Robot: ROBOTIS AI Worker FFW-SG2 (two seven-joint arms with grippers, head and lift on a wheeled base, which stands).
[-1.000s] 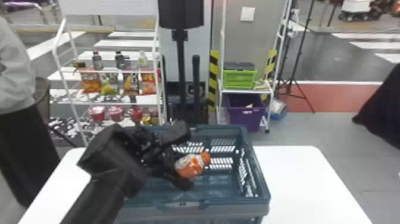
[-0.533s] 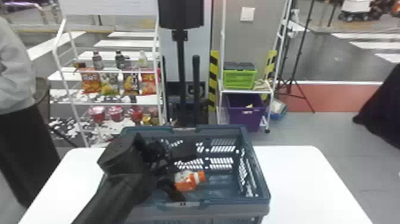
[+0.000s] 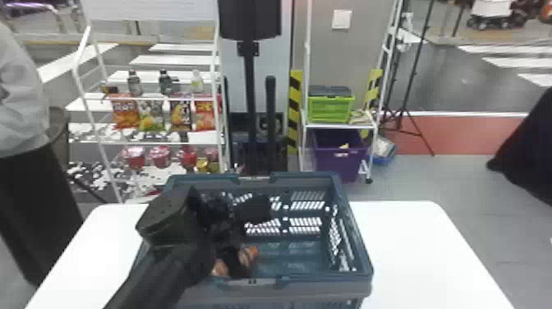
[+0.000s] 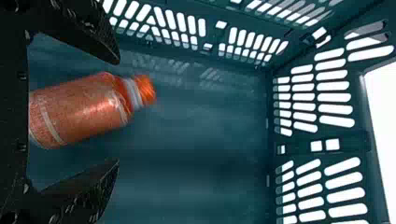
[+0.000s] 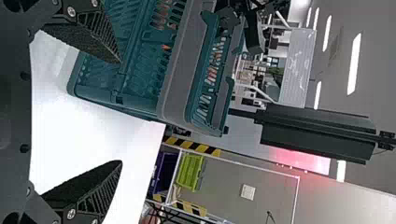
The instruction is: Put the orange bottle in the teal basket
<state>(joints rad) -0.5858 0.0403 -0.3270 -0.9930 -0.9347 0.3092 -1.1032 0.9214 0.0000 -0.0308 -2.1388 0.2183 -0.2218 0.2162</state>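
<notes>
The teal basket (image 3: 328, 281) is open above, walled all round.

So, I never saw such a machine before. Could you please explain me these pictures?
This is a robot with two arms. The head picture looks forward and down at its work; the other two come from cameras on its wrists, so the room appears sideways. On the white table stands a teal basket. Inside, the orange bottle lies on its side, between the open jaws of the left arm. It does not seem to be gripped. The right arm has its jaws open and empty, outside the basket.
</notes>
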